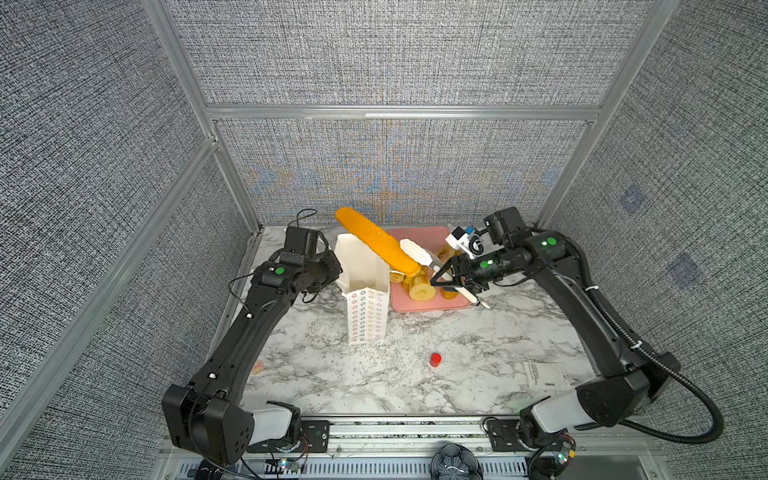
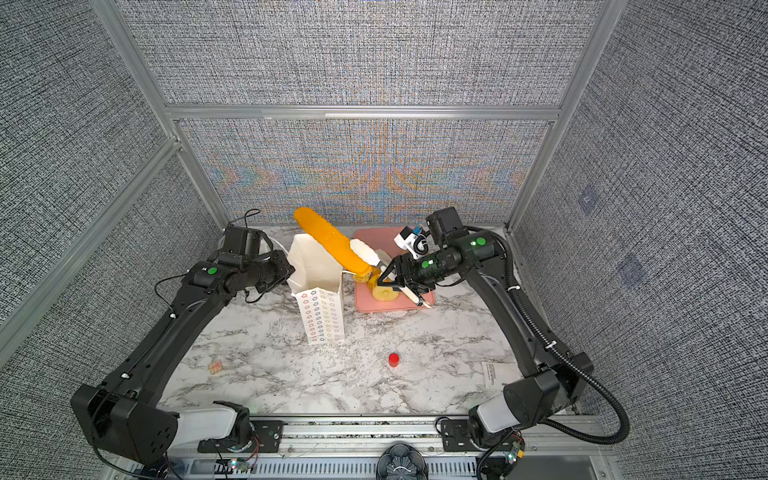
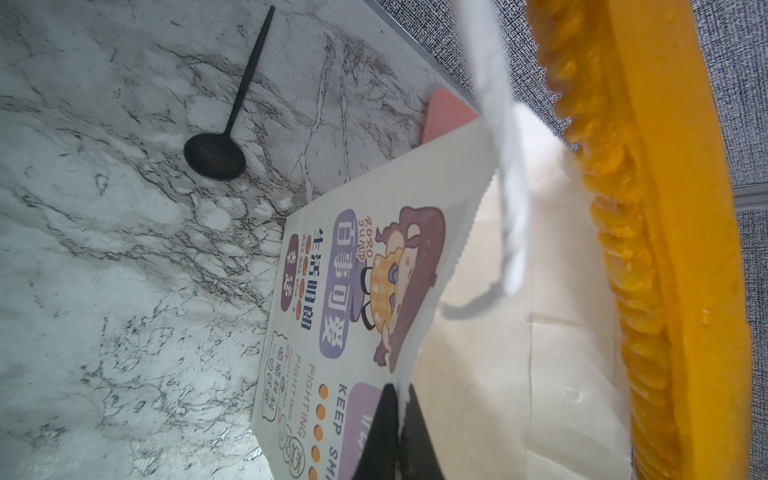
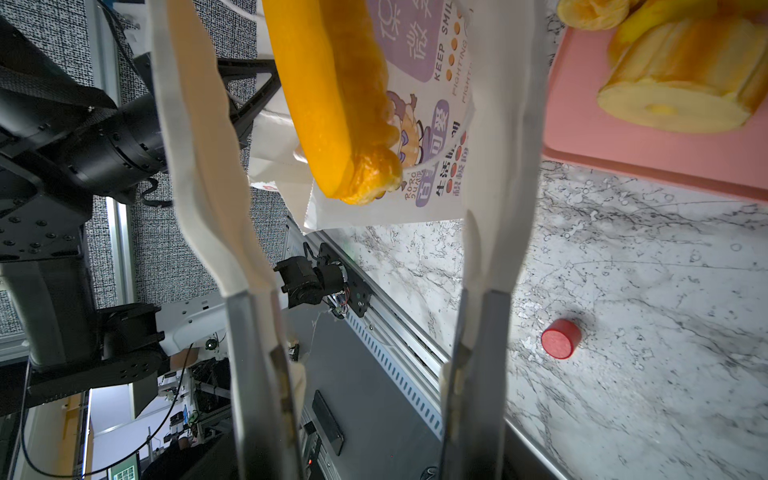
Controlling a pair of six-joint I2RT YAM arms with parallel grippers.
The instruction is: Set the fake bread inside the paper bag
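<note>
the long loaf (image 1: 376, 243) is glossy orange-yellow, browner at its crinkled end. the paper bag (image 1: 368, 318) is white; its narrow side carries rows of small many-coloured rings, and in the left wrist view its broad side shows purple panels with white lettering, orange dots and a brown-and-yellow cartoon figure. the tray (image 1: 415, 307) is plain pink. the ring cake (image 1: 422, 291) is pale yellow with orange-brown ridged sides. the cylinder (image 1: 435, 359) is red. the table (image 1: 478, 365) is white marble veined in grey and black. the spoon (image 3: 216, 153) is black. the walls (image 1: 374, 62) are grey woven cloth. the arms (image 1: 249, 328) are black with green dots
</note>
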